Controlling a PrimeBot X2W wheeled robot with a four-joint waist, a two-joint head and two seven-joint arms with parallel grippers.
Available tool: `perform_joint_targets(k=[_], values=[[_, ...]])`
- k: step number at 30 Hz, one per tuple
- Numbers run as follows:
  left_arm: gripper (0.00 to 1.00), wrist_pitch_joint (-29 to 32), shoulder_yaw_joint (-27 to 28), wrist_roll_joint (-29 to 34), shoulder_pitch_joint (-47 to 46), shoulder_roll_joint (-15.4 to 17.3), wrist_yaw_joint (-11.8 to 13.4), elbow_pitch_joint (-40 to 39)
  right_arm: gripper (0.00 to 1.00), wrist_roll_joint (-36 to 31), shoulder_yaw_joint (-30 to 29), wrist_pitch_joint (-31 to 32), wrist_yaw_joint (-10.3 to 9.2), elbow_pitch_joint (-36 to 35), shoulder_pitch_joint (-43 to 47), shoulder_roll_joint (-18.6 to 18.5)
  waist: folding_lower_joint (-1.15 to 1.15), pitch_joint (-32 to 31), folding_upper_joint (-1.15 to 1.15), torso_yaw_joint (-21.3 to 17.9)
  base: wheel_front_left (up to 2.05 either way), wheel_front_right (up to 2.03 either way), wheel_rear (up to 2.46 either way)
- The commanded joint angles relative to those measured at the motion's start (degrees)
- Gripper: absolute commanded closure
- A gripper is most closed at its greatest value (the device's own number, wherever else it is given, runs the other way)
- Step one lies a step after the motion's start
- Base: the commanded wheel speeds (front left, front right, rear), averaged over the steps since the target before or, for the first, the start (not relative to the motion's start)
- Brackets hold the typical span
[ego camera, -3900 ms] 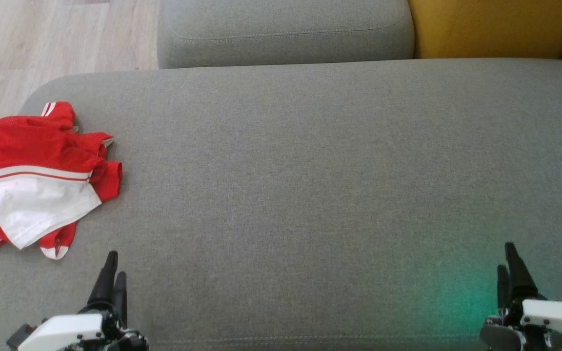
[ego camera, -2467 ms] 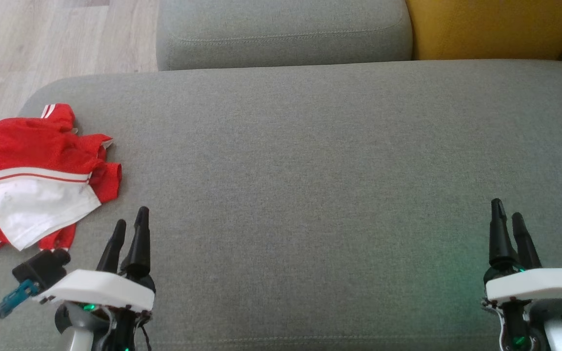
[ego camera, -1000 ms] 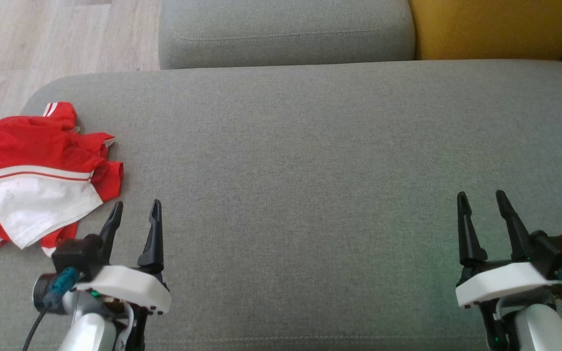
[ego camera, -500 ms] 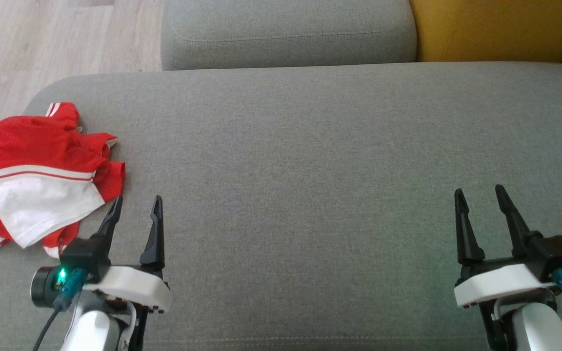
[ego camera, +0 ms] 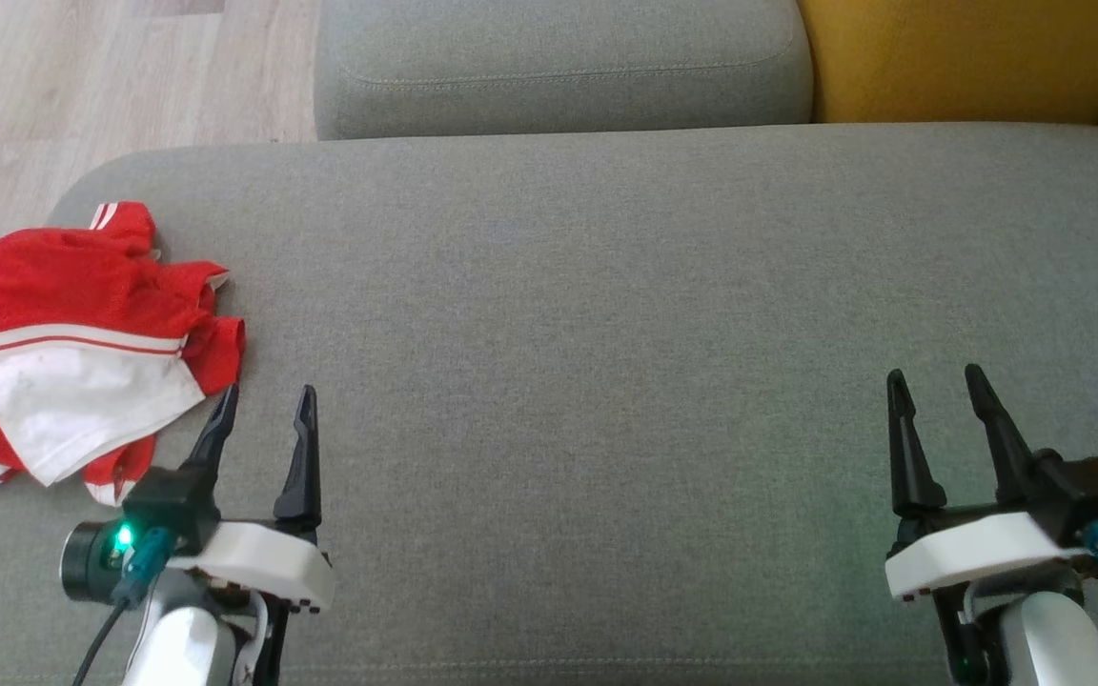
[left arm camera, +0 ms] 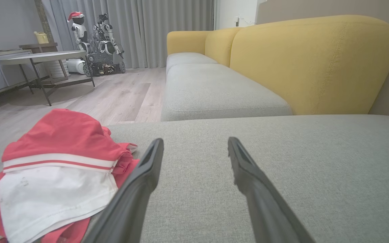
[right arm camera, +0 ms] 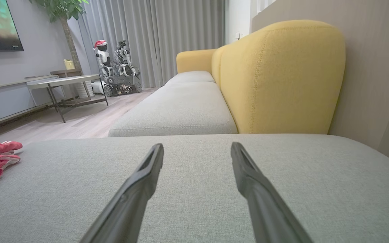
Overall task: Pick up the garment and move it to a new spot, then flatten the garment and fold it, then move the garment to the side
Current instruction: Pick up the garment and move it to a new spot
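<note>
Left jaws wide apart, empty, just beside crumpled garment [ego camera: 82, 343]; right jaws wide apart, empty, above cushion [ego camera: 606, 333].

Before me: wide grey fabric sofa cushion [ego camera: 606, 333], mustard-yellow upholstered backrest [left arm camera: 309, 64], pale wood-plank floor [ego camera: 82, 76], grey pleated floor-length curtains [right arm camera: 154, 33], and grey metal-legged side table [left arm camera: 42, 57] beyond.

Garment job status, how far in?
Done: nothing; the garment lies crumpled at the left end of the cushion. In hand: the left gripper is open next to it, holding nothing; the right gripper is open over bare cushion. Left: pick, move, flatten, fold, set aside.
</note>
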Motion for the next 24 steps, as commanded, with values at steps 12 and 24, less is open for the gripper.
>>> perform_joint_targets(k=[12,24], values=[[0.0,-0.7,3.4,0.0,-3.8,-0.1,-1.2,-0.3,0.0,1.6,1.4,3.2,0.44,-3.8,-2.7,-1.1,0.0,-0.1,0.0,0.2,0.0,0.0,0.0],[0.0,-0.7,3.7,0.2,-4.2,-0.4,-1.5,1.2,0.0,1.9,1.1,5.4,0.44,-3.6,-2.3,-0.8,0.0,-0.1,0.0,0.3,0.0,0.0,0.0]])
